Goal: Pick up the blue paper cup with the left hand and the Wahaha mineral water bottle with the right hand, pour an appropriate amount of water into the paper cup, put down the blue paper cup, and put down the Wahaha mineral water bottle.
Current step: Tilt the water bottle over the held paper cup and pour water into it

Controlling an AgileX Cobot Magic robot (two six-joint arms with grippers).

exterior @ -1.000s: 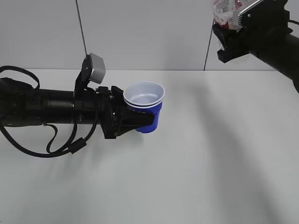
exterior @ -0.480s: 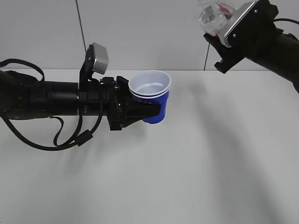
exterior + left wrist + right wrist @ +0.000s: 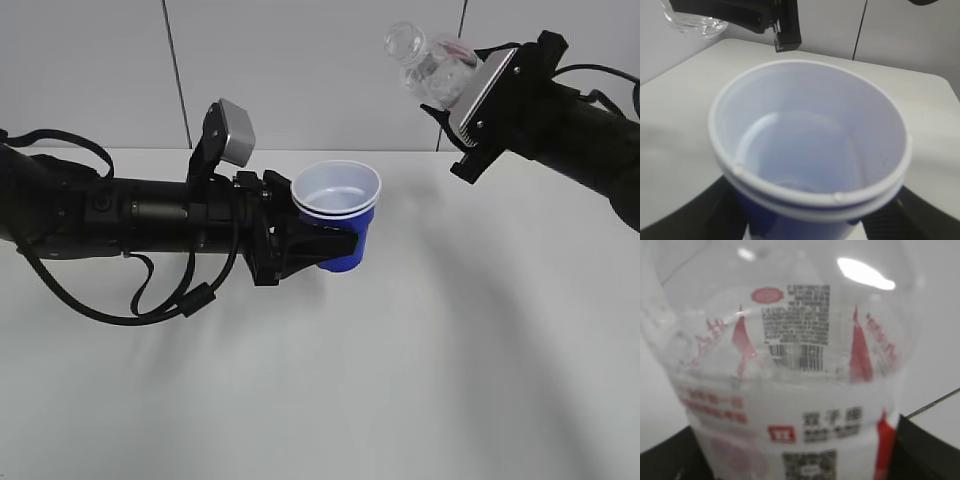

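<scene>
Under me lies a white table (image 3: 420,400), bare and matte, with soft grey shadows across it. At its far edge stands a pale wall (image 3: 300,70), split by two thin dark seams (image 3: 176,75), one left, one right.

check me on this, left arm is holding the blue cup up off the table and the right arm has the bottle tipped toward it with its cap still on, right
Not quite: the bottle has no cap. The exterior view shows its open neck pointing left toward the cup. The rest stands: the left gripper holds the blue cup above the table, and the right gripper has the bottle tipped toward it.
</scene>
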